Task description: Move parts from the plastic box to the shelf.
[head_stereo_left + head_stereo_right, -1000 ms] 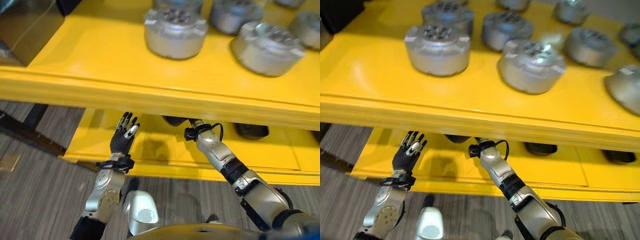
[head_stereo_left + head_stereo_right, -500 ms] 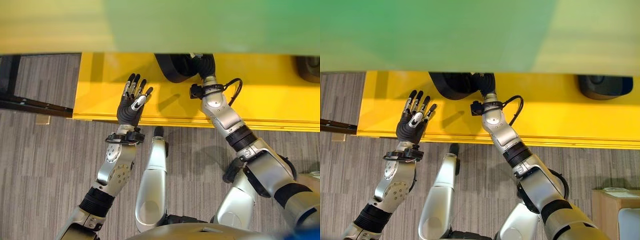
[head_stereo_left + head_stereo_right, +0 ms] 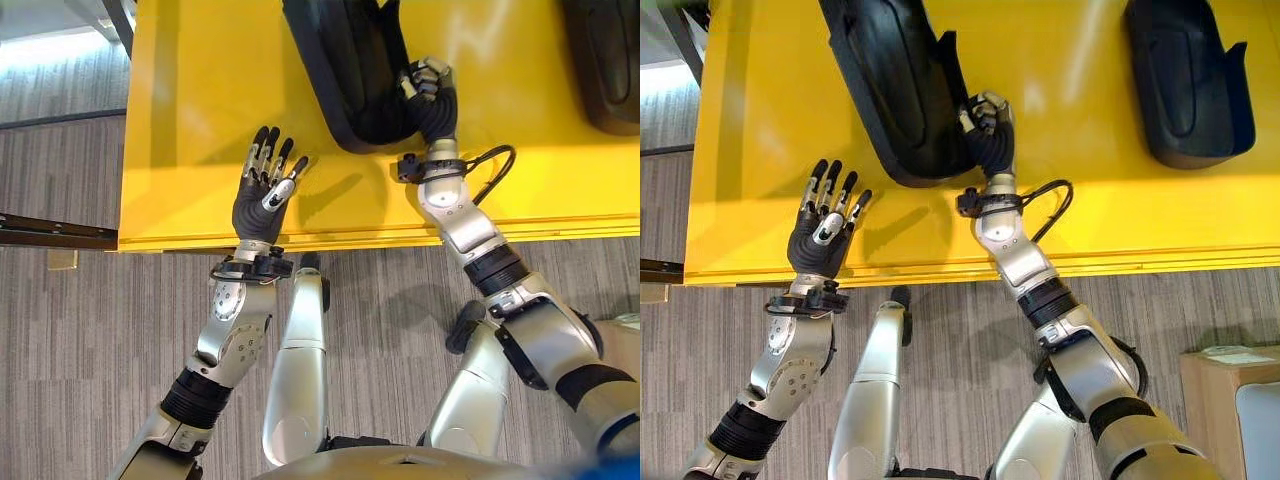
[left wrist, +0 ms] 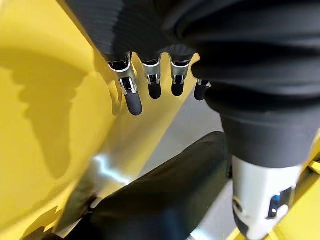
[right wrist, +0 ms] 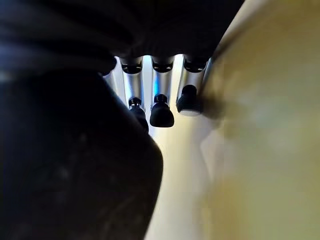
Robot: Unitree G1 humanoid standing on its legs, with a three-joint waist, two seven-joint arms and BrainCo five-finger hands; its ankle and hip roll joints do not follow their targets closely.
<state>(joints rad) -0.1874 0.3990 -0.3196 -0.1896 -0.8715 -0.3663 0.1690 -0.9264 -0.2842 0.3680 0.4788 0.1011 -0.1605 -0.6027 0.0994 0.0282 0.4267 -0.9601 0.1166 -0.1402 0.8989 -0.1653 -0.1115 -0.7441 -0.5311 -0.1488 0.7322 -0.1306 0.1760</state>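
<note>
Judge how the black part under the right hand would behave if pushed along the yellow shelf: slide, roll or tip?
The black part looks like a long moulded shell lying flat, so it would probably slide, not roll or tip. It seems stiff and likely light for its size. The right hand, fingers curled at its edge, pushes off-centre, so it may pivot on the glossy shelf.

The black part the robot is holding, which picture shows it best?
The right eye view: there the long black part lies whole on the yellow shelf, with the right hand curled on its edge. The left eye view cuts off its top. The wrist views show just dark pieces.
</note>
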